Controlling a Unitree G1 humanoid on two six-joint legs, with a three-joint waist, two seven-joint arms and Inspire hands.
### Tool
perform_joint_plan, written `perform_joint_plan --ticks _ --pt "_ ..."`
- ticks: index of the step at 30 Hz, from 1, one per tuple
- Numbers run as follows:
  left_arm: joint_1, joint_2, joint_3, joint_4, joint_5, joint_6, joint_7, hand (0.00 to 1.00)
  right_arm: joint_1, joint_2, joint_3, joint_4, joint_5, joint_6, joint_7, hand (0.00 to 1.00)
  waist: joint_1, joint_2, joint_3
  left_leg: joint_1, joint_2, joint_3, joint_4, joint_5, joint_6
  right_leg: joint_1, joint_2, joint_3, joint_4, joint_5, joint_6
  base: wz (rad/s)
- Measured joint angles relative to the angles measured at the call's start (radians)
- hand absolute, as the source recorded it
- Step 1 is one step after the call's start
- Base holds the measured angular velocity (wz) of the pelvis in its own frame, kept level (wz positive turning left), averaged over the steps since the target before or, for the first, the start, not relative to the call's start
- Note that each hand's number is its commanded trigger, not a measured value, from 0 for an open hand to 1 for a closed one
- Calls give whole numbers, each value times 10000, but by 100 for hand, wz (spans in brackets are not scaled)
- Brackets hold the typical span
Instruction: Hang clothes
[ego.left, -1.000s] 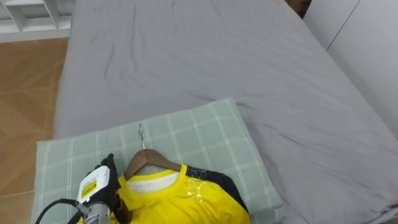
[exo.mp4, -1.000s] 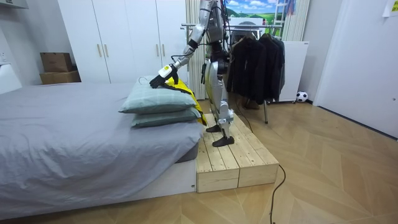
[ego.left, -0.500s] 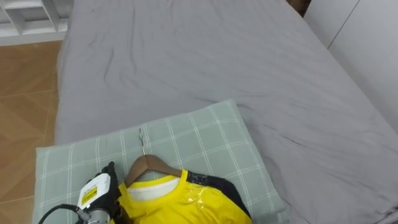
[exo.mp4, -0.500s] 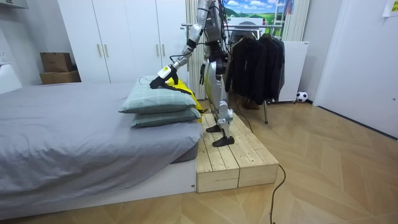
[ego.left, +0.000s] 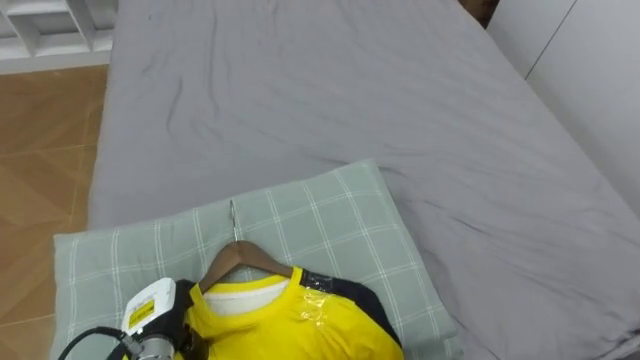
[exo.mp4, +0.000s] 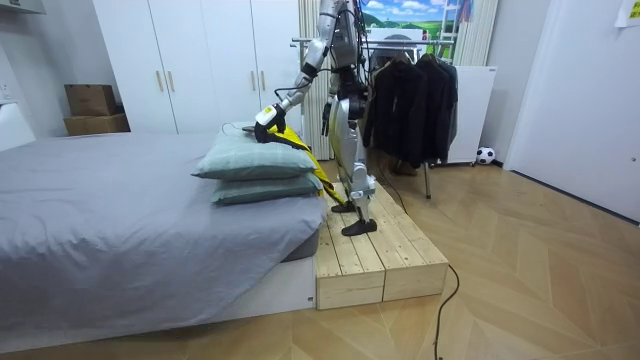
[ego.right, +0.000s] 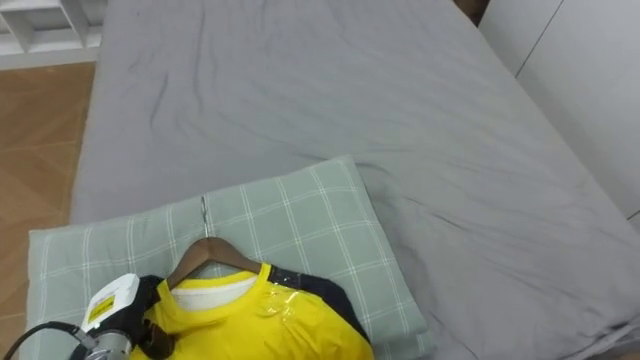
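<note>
A yellow shirt (ego.left: 300, 325) with a dark trim hangs on a wooden hanger (ego.left: 240, 258), over a green checked pillow (ego.left: 330, 220) at the near end of the grey bed (ego.left: 350, 90). My left hand (ego.left: 150, 312) is at the lower left, closing on the hanger's shoulder under the shirt's collar. The metal hook points away from me across the pillow. In the room view I stand on a wooden platform (exo.mp4: 380, 250) at the head of the bed. My left hand (exo.mp4: 266, 115) is held out over the stacked pillows (exo.mp4: 245, 158), and the shirt (exo.mp4: 300, 150) trails down their side.
A clothes rack (exo.mp4: 410, 90) with dark garments stands close behind me. White wardrobes (exo.mp4: 200, 60) line the far wall, with cardboard boxes (exo.mp4: 92, 108) beside them. Wood floor runs along my left of the bed (ego.left: 40, 130). A small ball (exo.mp4: 485, 156) lies by the rack.
My left hand has begun to close on the hanger. More of the shirt now hangs down the pillows' side.
</note>
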Motion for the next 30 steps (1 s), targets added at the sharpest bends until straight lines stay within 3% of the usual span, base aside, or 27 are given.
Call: perform_joint_plan --ticks 9,30 --pt "3 110 -341 41 -32 -31 2 100 7 0 35 6 100 0 -1 0 33 3 -2 49 -1 -1 1 0 0 55 -1 -1 -5 0 0 0" --pt "136 -42 -178 336 -562 -177 -287 100 19 1 87 4 71 0 -17 0 57 40 18 225 -3 -7 2 0 -1 320 -1 -19 -181 0 0 0"
